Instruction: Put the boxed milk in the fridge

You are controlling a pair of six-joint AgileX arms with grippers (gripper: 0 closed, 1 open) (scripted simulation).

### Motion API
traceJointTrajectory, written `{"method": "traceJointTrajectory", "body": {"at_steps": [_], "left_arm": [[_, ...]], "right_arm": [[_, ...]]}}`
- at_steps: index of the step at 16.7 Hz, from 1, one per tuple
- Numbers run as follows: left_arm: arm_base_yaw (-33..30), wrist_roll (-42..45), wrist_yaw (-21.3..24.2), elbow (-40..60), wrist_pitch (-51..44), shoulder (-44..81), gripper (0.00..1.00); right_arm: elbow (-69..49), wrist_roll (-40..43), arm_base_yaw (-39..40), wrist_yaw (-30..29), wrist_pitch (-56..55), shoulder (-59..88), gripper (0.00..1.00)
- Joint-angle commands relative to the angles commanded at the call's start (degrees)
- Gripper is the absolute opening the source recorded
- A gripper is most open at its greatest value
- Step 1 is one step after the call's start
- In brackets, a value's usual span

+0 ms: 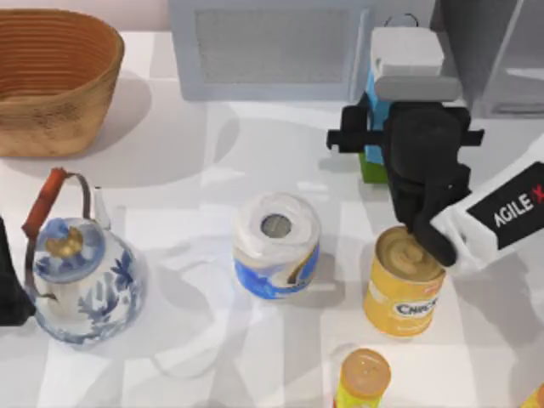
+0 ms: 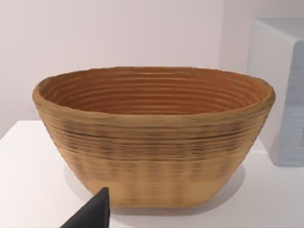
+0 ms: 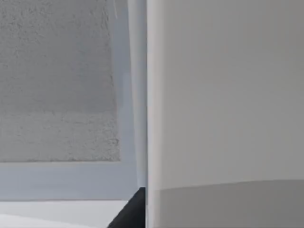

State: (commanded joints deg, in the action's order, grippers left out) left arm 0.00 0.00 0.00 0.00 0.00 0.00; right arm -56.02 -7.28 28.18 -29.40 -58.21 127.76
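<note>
my right gripper is up at about 1 o'clock on the table, sitting right at the boxed milk. the carton stands upright just in front of the microwave, with the fridge just beside it at 2 o'clock. the wrist body covers the fingers from above, and the right wrist view is nearly all carton face with the microwave mesh behind, so i cannot tell whether the claw is spread or pinching the box. it's very close, so my read is the grasp stage: milk not yet in the fridge, task early.

the carton sits tucked between microwave and fridge, which i guess is why the arm comes in from the front and low over the yellow can. forearm hangs right over that can, so a tip risk if i swing out carelessly.

writing: "agile x" in black on the white forearm panel, last letter red. yellow can label reads something like "cnpc", partly cut off. small yellow can at 5 o'clock, no text legible. paper roll at centre, blue-and-white teapot at 8 o'clock.

left gripper parked at the 9 o'clock edge, its camera facing the wicker basket at 11 o'clock; cannot tell its fingers.
</note>
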Motion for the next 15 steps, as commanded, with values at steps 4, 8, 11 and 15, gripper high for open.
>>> {"method": "traceJointTrajectory", "body": {"at_steps": [4, 8, 11, 15], "left_arm": [[0.00, 0.00, 0.00, 0.00, 0.00, 0.00, 1.00], [0.00, 0.00, 0.00, 0.00, 0.00, 0.00, 1.00], [0.00, 0.00, 0.00, 0.00, 0.00, 0.00, 1.00], [0.00, 0.00, 0.00, 0.00, 0.00, 0.00, 1.00]], "right_arm": [[-0.44, -0.07, 0.00, 0.01, 0.03, -1.04, 0.00], [-2.33, -0.32, 0.12, 0.41, 3.72, -5.00, 0.00], [-4.70, -0.17, 0.31, 0.65, 11.56, -10.52, 0.00], [-7.26, -0.16, 0.16, 0.66, 25.20, -17.63, 0.00]]}}
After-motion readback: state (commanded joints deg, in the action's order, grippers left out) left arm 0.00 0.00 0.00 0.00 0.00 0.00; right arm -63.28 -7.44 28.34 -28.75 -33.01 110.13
